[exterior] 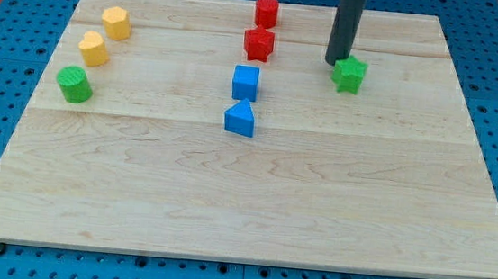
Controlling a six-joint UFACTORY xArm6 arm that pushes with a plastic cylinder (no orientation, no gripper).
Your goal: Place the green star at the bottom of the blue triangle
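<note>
My tip [335,62] rests just beside the green star [350,74], at its upper left; the arm has no gripper. The star sits well right of the blue triangle [241,119]. Above the triangle stand a blue cube [246,82], a red star [259,44] and a red cylinder [266,12] on the table [252,212].

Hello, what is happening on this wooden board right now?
A robot arm's dark rod is pushing blocks on the board. My tip sits at the upper left edge of the green star, seemingly touching it. The star is far to the view's right of the blue triangle, which lies just below the blue cube. The spot below the triangle is not yet filled.
</note>
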